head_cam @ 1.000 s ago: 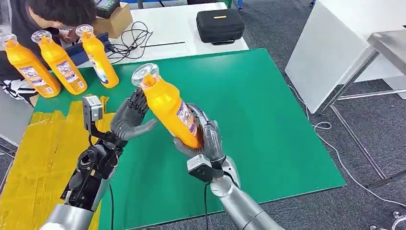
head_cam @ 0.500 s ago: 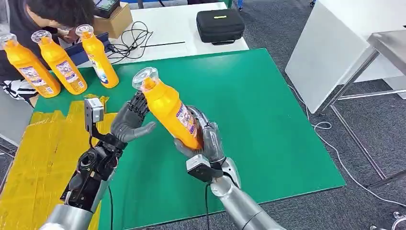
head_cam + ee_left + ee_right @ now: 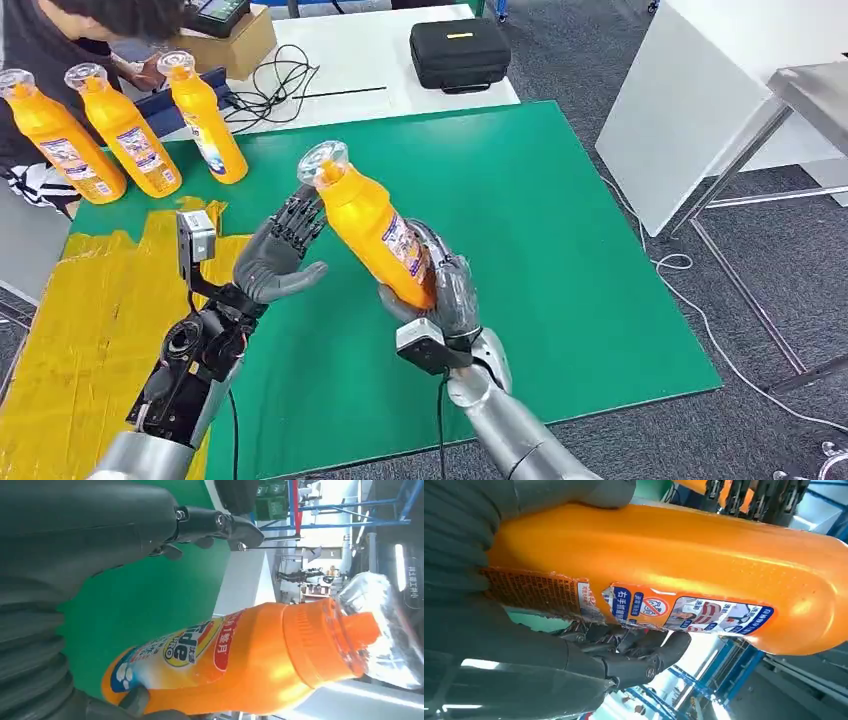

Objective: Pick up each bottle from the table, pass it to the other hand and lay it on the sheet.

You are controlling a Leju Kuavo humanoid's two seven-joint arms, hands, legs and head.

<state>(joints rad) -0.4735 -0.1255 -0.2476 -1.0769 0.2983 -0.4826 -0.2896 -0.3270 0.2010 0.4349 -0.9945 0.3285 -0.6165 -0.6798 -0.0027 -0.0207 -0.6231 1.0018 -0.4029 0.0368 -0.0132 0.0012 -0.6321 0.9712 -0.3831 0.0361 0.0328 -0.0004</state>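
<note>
Since a second ago the orange bottle point(image 3: 375, 232) has shifted a little to the right over the green sheet point(image 3: 560, 250), and its clear cap has drawn away from your left hand point(image 3: 280, 255). That hand is now open, fingers spread, just beside the bottle's neck and not touching it. Your right hand point(image 3: 440, 290) grips the bottle around its lower body (the wrist view shows the fingers wrapped over the torn label), holding it tilted above the middle of the green sheet, cap pointing up and toward the far-left corner. Three more orange bottles point(image 3: 125, 130) stand upright in a row at the far-left corner of the green sheet, where the yellow sheet point(image 3: 80, 330) meets it. A person point(image 3: 60, 40) leans in just behind those bottles. Beyond the far edge of the green sheet lies a black case point(image 3: 460, 52) on a white table point(image 3: 350, 60), with dark cables point(image 3: 270, 95) to its left.
</note>
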